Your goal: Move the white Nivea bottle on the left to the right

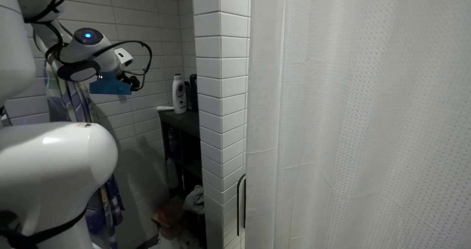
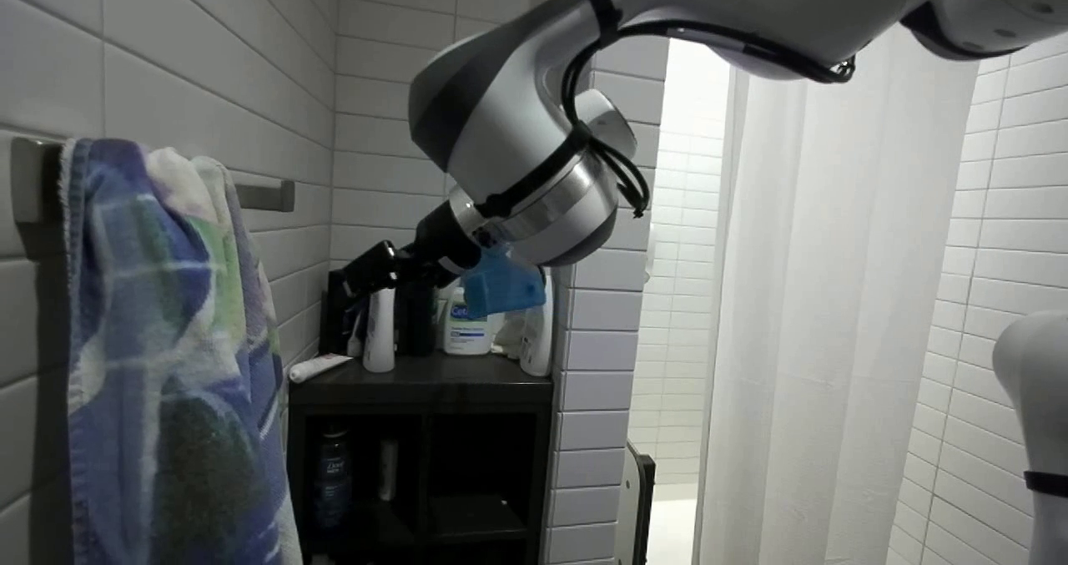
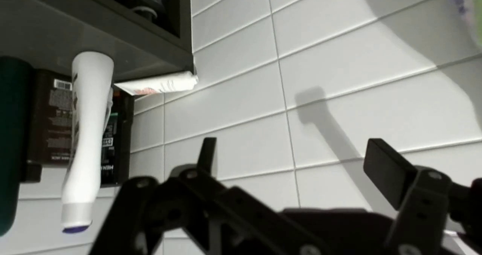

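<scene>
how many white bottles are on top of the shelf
3 visible in an exterior view: left bottle beside the tube, right bottle by the pillar, blue-labelled bottle between them. More may be hidden behind the arm.

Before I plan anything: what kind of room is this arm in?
Most likely a bathroom: there's a white shower curtain, a patterned towel hanging by the tiled wall, and a white toiletry bottle standing on a dark shelf unit.
</scene>
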### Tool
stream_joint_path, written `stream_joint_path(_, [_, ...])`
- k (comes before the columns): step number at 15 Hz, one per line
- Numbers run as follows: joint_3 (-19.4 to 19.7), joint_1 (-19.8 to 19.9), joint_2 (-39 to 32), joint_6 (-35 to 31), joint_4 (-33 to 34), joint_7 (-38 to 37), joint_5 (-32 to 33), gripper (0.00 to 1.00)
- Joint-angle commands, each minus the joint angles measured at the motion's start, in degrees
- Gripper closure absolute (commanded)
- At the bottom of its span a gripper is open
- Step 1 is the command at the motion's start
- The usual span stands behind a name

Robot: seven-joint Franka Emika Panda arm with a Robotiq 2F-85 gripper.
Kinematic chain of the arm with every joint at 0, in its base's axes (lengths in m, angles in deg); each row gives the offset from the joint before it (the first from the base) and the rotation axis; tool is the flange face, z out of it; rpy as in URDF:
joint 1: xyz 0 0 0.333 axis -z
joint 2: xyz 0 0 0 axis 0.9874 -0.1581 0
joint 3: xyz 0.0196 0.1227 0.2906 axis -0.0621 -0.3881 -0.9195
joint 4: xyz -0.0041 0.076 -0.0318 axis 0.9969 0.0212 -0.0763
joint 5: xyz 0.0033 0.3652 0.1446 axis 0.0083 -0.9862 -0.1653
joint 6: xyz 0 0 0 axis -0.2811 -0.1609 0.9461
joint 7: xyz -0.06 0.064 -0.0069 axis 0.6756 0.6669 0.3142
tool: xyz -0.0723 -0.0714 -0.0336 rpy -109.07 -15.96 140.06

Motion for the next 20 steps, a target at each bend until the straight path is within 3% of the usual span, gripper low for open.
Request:
stream_joint_path(1, [-1.97,0.37,-5.1,-8.89,4.56,-2.39,5.05,0.0])
stream_joint_path(2, [-2.61,0.91,-5.82,-11.2,4.25,-5.8,8.01,0.0])
stream_joint_path(3, [3.46,-2.21,-5.0,-8.41,5.11,-4.62,8.06,0.0])
stream_joint_path(7, [14.13,-7.51,-5.44,-7.88,6.4,-4.17,7.7,0.0])
stream_joint_path(10, [19.24,-9.63,-5.6,-7.57,6.57,-5.34,7.18,0.0])
stream_joint_path(17, [15.04,-8.55,-9.48,-7.92,7.98,-11.2,9.26,0.0])
stream_joint_path(20, [15.04,-7.93,-12.22,-7.79,9.73,-13.4,9.55,0.0])
